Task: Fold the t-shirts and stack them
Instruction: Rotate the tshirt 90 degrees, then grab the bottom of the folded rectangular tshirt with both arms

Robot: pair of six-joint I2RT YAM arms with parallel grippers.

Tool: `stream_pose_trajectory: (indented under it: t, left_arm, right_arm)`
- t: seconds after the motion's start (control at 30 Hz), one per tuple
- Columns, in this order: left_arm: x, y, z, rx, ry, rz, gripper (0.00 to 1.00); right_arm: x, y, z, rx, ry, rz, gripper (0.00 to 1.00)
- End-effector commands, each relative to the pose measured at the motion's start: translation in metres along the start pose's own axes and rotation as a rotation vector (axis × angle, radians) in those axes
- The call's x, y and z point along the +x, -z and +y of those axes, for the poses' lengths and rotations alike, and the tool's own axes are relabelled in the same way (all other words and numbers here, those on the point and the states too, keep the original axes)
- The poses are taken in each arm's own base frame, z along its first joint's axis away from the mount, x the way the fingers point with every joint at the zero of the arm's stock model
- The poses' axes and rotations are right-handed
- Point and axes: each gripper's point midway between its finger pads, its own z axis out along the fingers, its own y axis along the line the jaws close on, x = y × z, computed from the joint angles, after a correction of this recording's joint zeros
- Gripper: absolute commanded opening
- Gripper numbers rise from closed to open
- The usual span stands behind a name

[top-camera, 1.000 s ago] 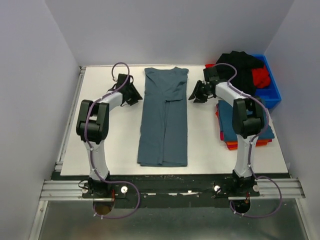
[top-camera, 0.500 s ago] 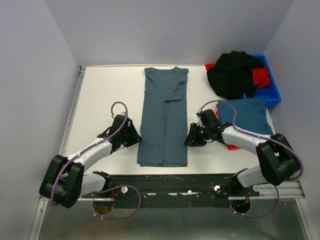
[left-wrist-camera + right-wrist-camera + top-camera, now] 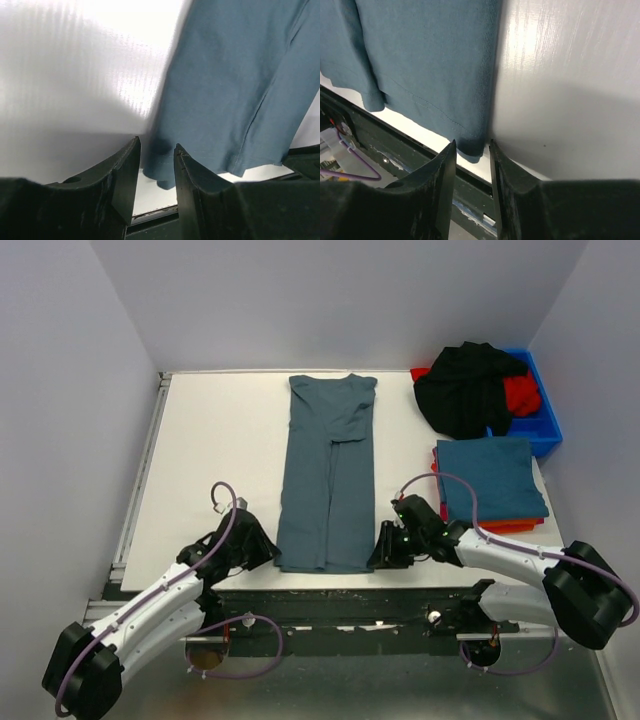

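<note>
Top external view: nearest is the black rail [image 3: 350, 597] along the table's front edge, with both arms stretched low over it. The left gripper [image 3: 262, 552] sits at the near left corner of the teal shirt [image 3: 328, 470]. The right gripper [image 3: 382, 552] sits at its near right corner. Each gripper's jaws stand apart with a narrow gap.

In the left wrist view the hem corner lies just beyond the fingertips [image 3: 131, 150] and is not pinched. In the right wrist view the other corner lies at the mouth of the gap, flat on the white table [image 3: 210, 440], with nothing clamped.

The teal shirt is folded into a long strip. It runs up the middle of the table from the front edge to near the back edge, collar end farthest.

To the right, just past the right arm, is a stack of folded shirts. A blue shirt [image 3: 490, 475] is on top and an orange shirt's [image 3: 510, 526] edge shows beneath. The right arm's purple cable [image 3: 455, 485] loops over the stack's near left corner.

Farthest, in the back right corner, a blue bin [image 3: 540, 428] holds a heaped black shirt [image 3: 465, 385] and a red shirt [image 3: 520, 392].
</note>
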Motion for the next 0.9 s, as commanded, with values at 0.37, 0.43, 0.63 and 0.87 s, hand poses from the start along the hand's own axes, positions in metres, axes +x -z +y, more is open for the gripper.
stream_pose_trajectory:
  t: [0.37, 0.43, 0.63, 0.87]
  left_arm:
    - [0.014, 0.006, 0.018, -0.093, 0.037, 0.032, 0.46]
    - [0.016, 0.005, 0.018, -0.093, 0.028, 0.046, 0.46]
    - [0.028, 0.002, 0.016, -0.092, 0.025, 0.094, 0.45]
    - [0.037, -0.002, 0.009, -0.079, 0.015, 0.119, 0.35]
  right_arm:
    - [0.006, 0.002, -0.024, 0.139, -0.020, -0.002, 0.01]
    - [0.006, 0.002, -0.024, 0.140, -0.020, -0.001, 0.01]
    - [0.003, 0.001, -0.024, 0.149, -0.019, -0.007, 0.01]
    - [0.005, 0.001, -0.025, 0.153, -0.019, 0.003, 0.01]
